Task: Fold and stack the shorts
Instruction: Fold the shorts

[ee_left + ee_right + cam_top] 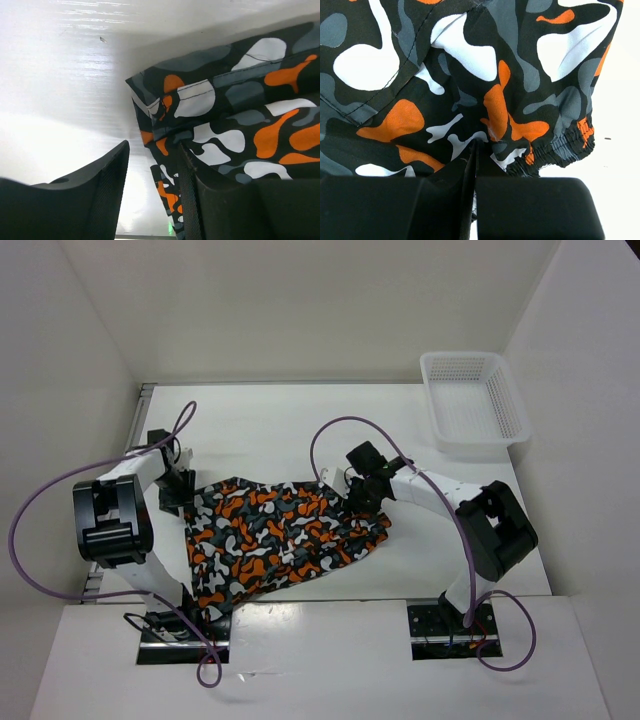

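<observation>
The shorts, in an orange, black, white and grey blotch print, lie spread on the white table between the two arms. My left gripper is at their far left corner. In the left wrist view its jaws stand open: a hanging edge of the shorts lies against the right finger, with a clear gap to the left finger. My right gripper is at the far right edge. In the right wrist view it is shut on a pinch of the shorts beside the elastic waistband.
A white mesh basket stands at the back right corner of the table. White walls close in the table on the left, back and right. Purple cables loop over both arms.
</observation>
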`<state>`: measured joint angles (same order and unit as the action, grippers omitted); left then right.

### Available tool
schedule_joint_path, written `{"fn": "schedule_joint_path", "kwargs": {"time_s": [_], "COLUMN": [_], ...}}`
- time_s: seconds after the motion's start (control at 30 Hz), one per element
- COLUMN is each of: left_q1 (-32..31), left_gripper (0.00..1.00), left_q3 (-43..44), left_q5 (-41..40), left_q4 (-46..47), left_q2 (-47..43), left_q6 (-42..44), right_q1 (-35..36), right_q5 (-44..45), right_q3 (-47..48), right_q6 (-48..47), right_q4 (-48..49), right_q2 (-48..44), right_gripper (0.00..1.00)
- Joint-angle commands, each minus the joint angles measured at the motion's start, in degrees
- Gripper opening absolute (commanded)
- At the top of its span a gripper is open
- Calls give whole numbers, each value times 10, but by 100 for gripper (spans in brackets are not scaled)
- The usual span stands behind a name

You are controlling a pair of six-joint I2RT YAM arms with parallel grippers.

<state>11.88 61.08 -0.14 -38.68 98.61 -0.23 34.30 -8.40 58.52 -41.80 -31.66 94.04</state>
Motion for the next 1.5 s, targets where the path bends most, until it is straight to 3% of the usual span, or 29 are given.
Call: {"fn": "schedule_joint_path", "kwargs": {"time_s": [0.0,0.2,0.5,0.57,0.63,0.73,0.9,1.03,1.47], "left_q1": [2,2,-18,-18,-18,-18,-23,-30,-41], "left_gripper": [51,52,38,35,26,23,24,46,33], "left_q3": [-9,-20,-25,-20,-14,-14,-28,-40,-51], "left_q5": [-13,5,42,27,15,1,-35,-47,-42], "left_q4": [6,1,1,1,1,1,18,34,34], "left_q2": [-9,-14,-8,-8,-20,-43,-75,-81,-45], "left_q6": [2,2,2,2,2,2,2,2,2], "right_q1": [7,7,7,7,7,7,7,7,7], "right_q5": [-6,-12,-12,-12,-7,-6,-6,-6,-6], "right_q3": [3,-3,-3,-3,-3,-3,-3,-3,-8], "right_q6": [-9,-9,-14,-14,-14,-14,-14,-14,-20], "right_q4": [13,8,8,8,8,13,19,19,19], "right_q2": [2,-3,-3,-3,-9,-9,-9,-9,-19], "right_gripper": [3,3,3,3,3,3,3,4,4]}}
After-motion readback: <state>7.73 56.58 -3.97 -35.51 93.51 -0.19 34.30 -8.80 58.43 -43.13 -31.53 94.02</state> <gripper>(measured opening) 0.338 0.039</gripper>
